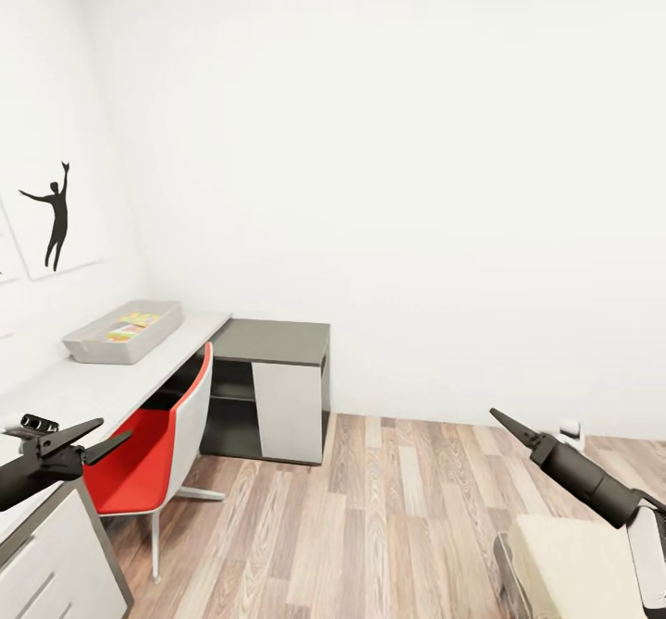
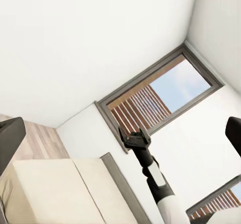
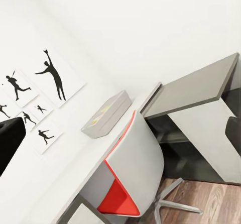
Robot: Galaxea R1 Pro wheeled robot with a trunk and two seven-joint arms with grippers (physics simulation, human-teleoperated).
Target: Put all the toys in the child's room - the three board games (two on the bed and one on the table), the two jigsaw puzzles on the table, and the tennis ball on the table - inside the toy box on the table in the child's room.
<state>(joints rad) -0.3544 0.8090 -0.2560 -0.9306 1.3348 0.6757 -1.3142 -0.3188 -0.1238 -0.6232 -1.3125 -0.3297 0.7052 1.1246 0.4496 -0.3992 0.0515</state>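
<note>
The toy box point(image 1: 125, 332) sat at eleven o'clock, nearer the left end effector point(image 1: 88, 441), which was open, empty.

A red chair point(image 1: 157, 452) blocks the table point(image 1: 102, 378) edge; floor point(image 1: 388, 517) beyond lies open.

No legible text or labels.

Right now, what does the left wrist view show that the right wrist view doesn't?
Left wrist view: a window with slatted wood outside, the beige bed, and the right arm reaching across.
Right wrist view: the white table, the toy box with colourful contents, a red-and-white chair, silhouette pictures, and the dark-grey cabinet.
Both: white walls and wood-plank floor.
</note>
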